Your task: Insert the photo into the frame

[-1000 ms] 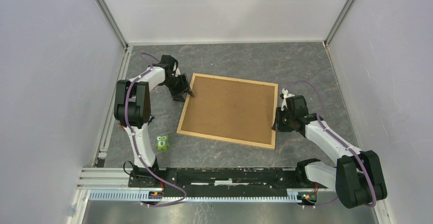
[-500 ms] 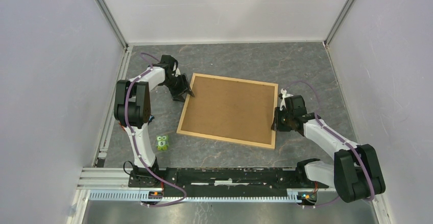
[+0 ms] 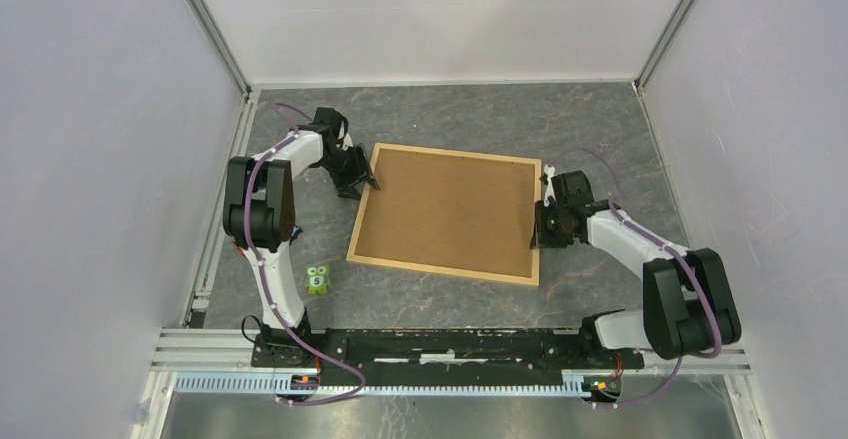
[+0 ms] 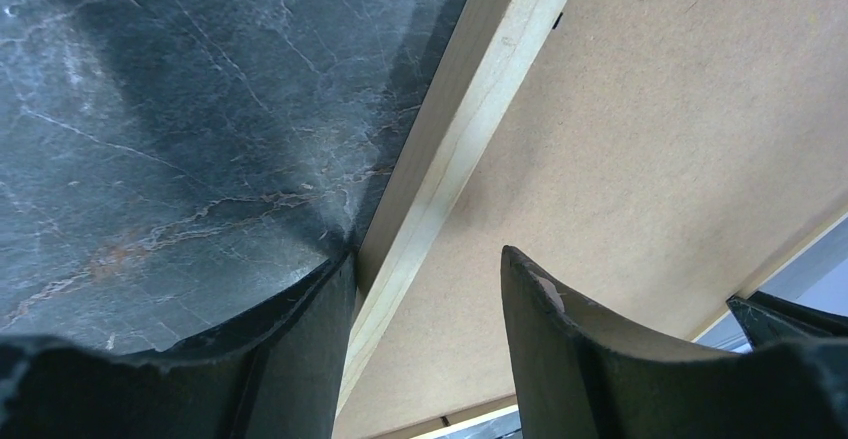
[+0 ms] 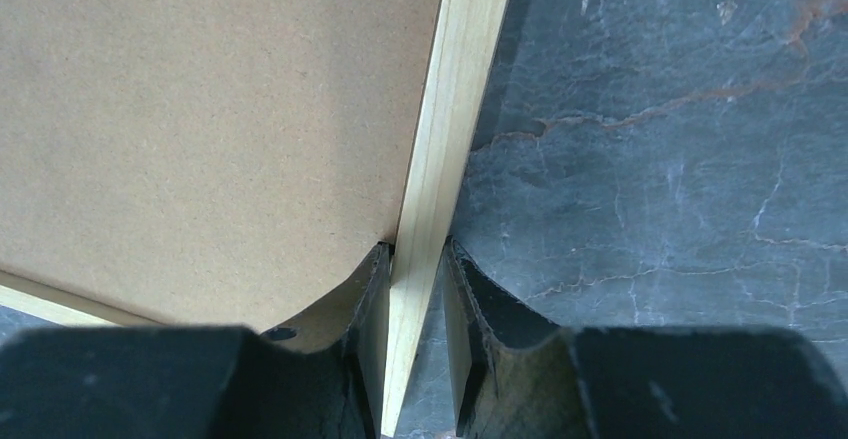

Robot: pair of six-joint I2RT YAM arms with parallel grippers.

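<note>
The frame (image 3: pixel 440 271), thin light wooden strips, lies flat on the dark table with a plain brown backing board (image 3: pixel 445 209) filling it. The photo is hidden. My left gripper (image 3: pixel 362 179) is at the frame's far-left corner. In the left wrist view it (image 4: pixel 428 259) is open and straddles the left strip (image 4: pixel 470 109), one finger on the table side and the other over the board (image 4: pixel 650 139). My right gripper (image 3: pixel 540 231) is at the frame's right edge. In the right wrist view it (image 5: pixel 416 249) is shut on that strip (image 5: pixel 460 89).
A small green toy figure (image 3: pixel 319 280) stands on the table near the left arm's base. A metal rail (image 3: pixel 450 344) runs along the near edge. White walls close in the left, right and far sides.
My right gripper has moved a little toward the far side with the frame's right edge, turning the frame slightly. The right elbow has shifted toward the far side. The left arm has not moved.
</note>
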